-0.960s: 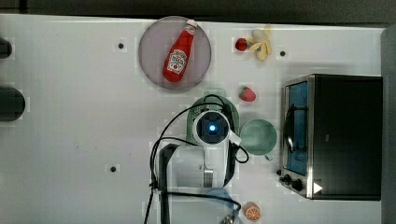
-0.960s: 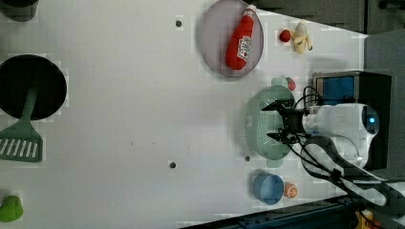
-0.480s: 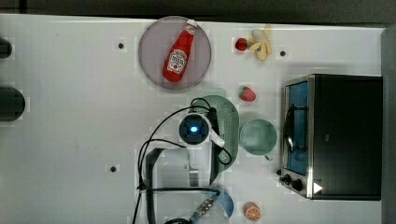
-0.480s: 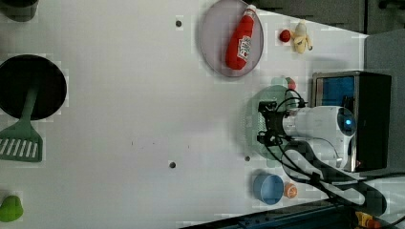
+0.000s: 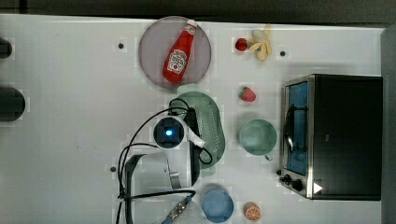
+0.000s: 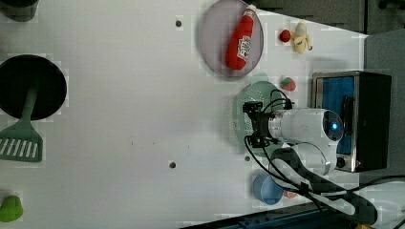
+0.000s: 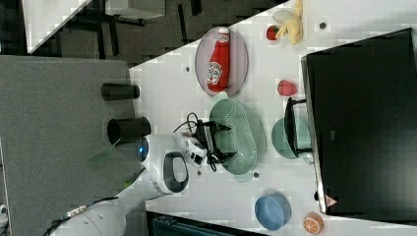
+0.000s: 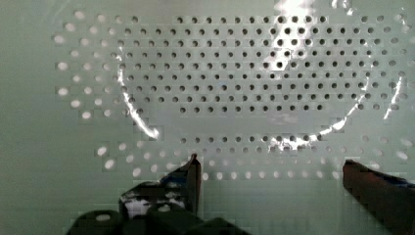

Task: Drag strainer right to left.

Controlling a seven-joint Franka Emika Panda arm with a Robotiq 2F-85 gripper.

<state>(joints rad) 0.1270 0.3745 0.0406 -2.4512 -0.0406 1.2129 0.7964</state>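
The strainer (image 5: 211, 122), a pale mint-green oval colander with a dotted centre, lies on the white table (image 5: 70, 116) just below the grey plate in the top view. It also appears in the left view (image 6: 240, 119) and the right view (image 7: 245, 138). My gripper (image 6: 251, 125) reaches down into its bowl, open, with the fingers spread wide and nothing between them (image 7: 223, 142). In the wrist view the perforated strainer floor (image 8: 220, 73) lies close under the gripper (image 8: 274, 169), one dark fingertip (image 8: 193, 171) standing far apart from the other (image 8: 372, 181). The arm's wrist (image 5: 168, 133) covers the strainer's left part in the top view.
A ketchup bottle (image 5: 179, 53) lies on a grey plate (image 5: 152, 65) beside the strainer. A green cup (image 5: 258, 136), a strawberry (image 5: 247, 94) and a toaster oven (image 5: 336, 135) stand to the top view's right. A blue bowl (image 5: 217, 205) and an orange half (image 5: 252, 212) sit near the arm's base.
The arm has moved toward the top view's left, and the strainer has slid a little the same way, away from the green cup. The fingers stay spread.
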